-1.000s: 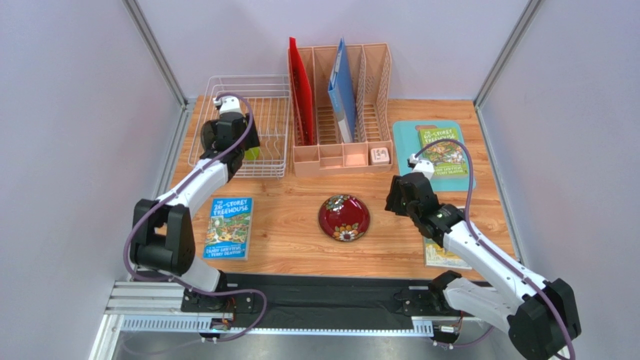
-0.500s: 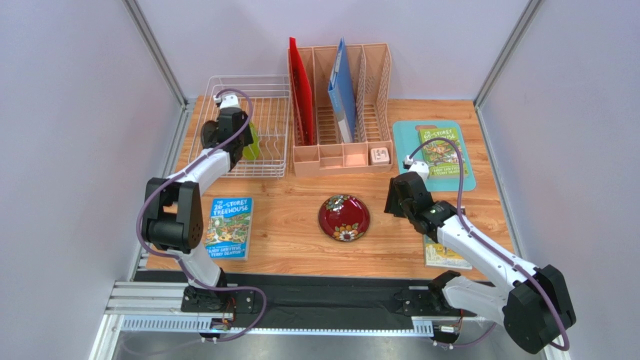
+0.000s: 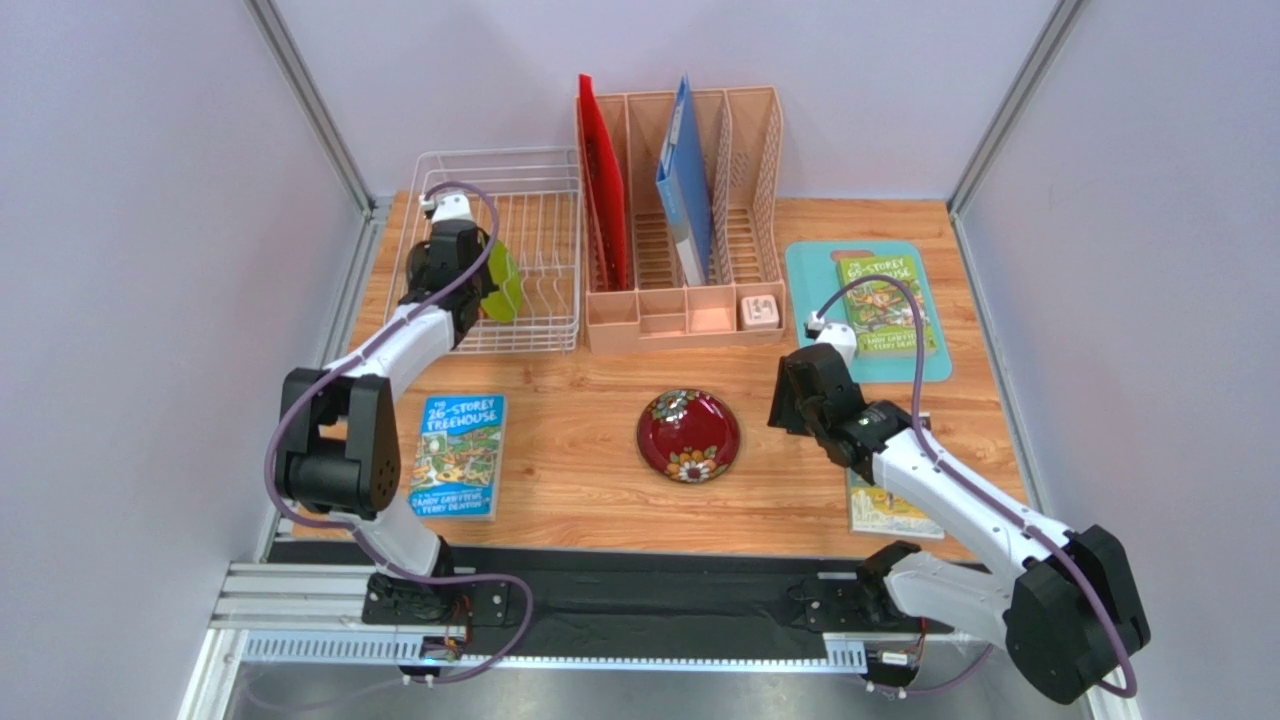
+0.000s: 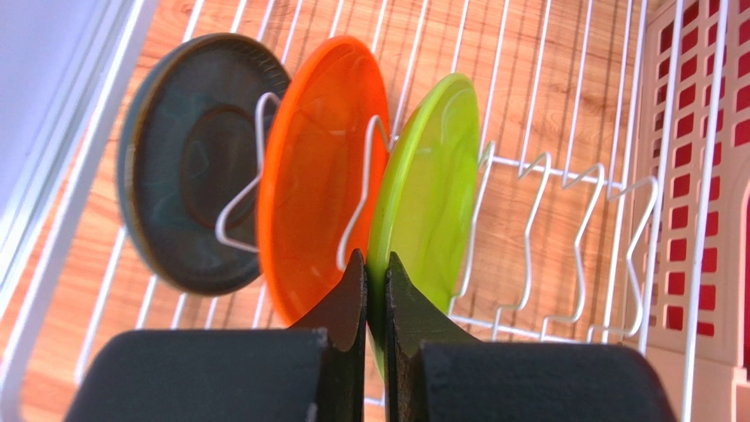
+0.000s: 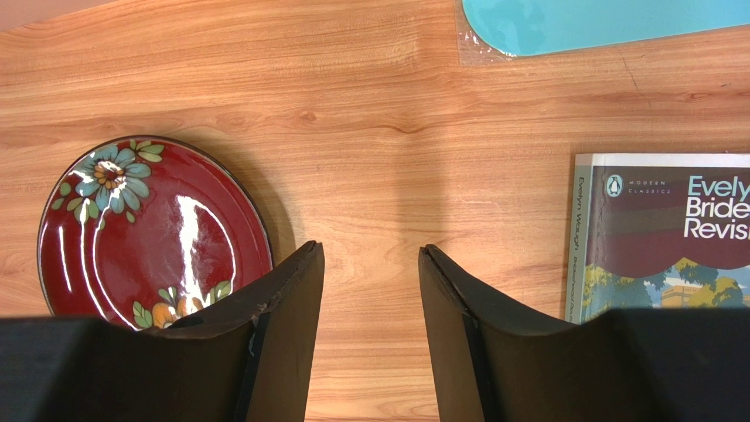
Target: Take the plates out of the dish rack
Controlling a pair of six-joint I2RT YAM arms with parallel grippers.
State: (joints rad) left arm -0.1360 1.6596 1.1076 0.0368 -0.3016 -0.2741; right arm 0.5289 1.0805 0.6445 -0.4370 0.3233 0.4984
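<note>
White wire rack [image 4: 528,105], and there's the line-up: a lime green plate [image 4: 431,185], a bright orange plate [image 4: 308,176], a dark grey-teal plate [image 4: 176,167]. Out on the pale wood-grain counter [image 5: 378,105], the glossy dark red plate [image 5: 150,237] flashes teal-blue flowers, green leaves and an orange bloom.

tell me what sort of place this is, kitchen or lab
Most likely a robot lab test cell, not a kitchen: plain panel walls box in a wooden table, two white robot arms are bolted at its near edge, and a white wire dish rack sits beside a peach plastic file organizer.
</note>
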